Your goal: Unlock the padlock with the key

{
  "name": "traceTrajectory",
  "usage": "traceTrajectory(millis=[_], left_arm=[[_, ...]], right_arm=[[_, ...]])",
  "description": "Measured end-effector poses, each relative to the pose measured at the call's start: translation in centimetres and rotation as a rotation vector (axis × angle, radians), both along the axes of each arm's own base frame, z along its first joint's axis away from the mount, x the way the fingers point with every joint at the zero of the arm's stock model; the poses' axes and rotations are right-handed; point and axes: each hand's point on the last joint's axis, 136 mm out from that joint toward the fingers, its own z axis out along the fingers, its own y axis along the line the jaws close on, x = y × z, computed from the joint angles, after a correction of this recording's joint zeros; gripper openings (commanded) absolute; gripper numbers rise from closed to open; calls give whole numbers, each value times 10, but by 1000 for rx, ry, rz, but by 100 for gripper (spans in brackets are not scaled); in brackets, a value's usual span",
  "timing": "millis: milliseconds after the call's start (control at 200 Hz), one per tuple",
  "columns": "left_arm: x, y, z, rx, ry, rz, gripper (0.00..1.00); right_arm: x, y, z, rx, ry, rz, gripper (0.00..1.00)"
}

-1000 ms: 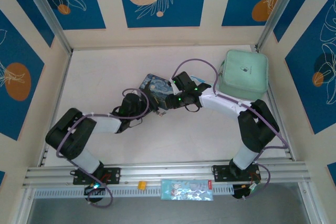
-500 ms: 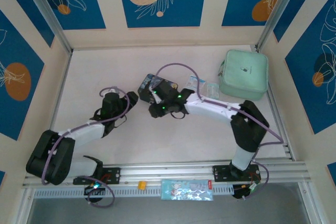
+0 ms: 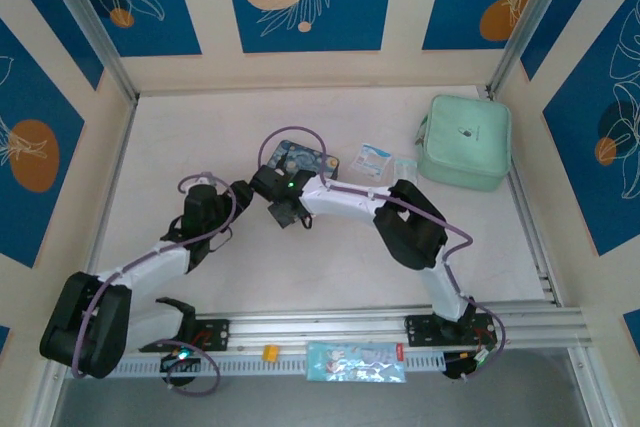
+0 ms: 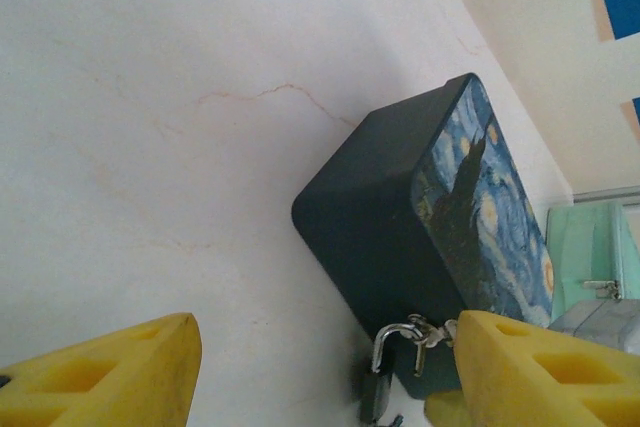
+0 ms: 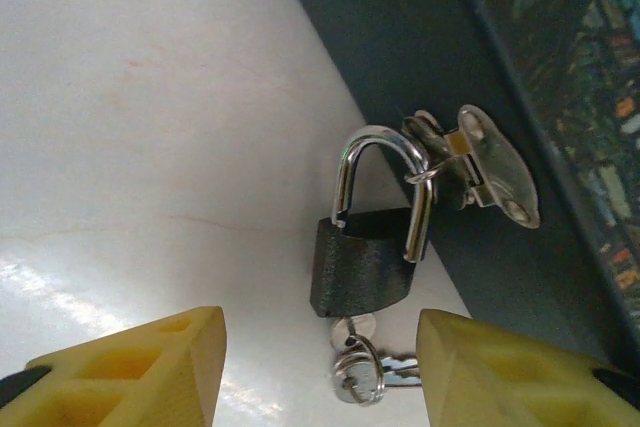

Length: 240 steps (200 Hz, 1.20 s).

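The black padlock [image 5: 362, 265] hangs at the tin's side. Its silver shackle [image 5: 385, 172] is hooked through the hasp [image 5: 480, 169] of the blue painted tin [image 4: 395, 237]. A silvery key [image 5: 352, 331] sticks into the padlock's underside, and a ring with a second key [image 5: 366, 379] hangs from it. My right gripper [image 5: 320, 377] is open, its yellow fingers [image 5: 135, 372] on either side of the key without touching it. My left gripper [image 4: 320, 387] is open too, looking along the tin's dark side at the padlock [image 4: 377, 394]. From above, both grippers [image 3: 241, 192] [image 3: 272, 195] meet at the tin's [image 3: 300, 158] near left corner.
Small plastic sachets [image 3: 376, 159] lie right of the tin. A mint green case [image 3: 465, 140] stands at the back right. A yellow piece [image 3: 268, 352] and a printed packet [image 3: 355, 360] rest on the front rail. Painted walls enclose the table on three sides.
My left arm has pulled back to the left, away from the tin. My right arm has swung left across the tin to its near left corner, and its jaws have widened.
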Motion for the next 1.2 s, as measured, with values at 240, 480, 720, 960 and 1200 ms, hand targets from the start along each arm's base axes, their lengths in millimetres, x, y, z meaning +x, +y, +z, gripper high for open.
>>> traceTrajectory(millis=[240,480,720,960,1200], left_arm=[[0,0,-4,3,10,0,67],[0,0,-9,5,25,1,67],[1,0,-11,7,30,0,67],[1,0,-11,2,31,3,67],[1,-1,-9,-3,25,4,67]], right_arm=[[8,-6,-12,-65,-34,-9,47],[15,-7,-17,-96,-75,-3,47],[24,-9,-23,-108,-141,4,37],[27,-7,-30,-90,-182,31,20],[25,-15,-28,1,-183,85,14]])
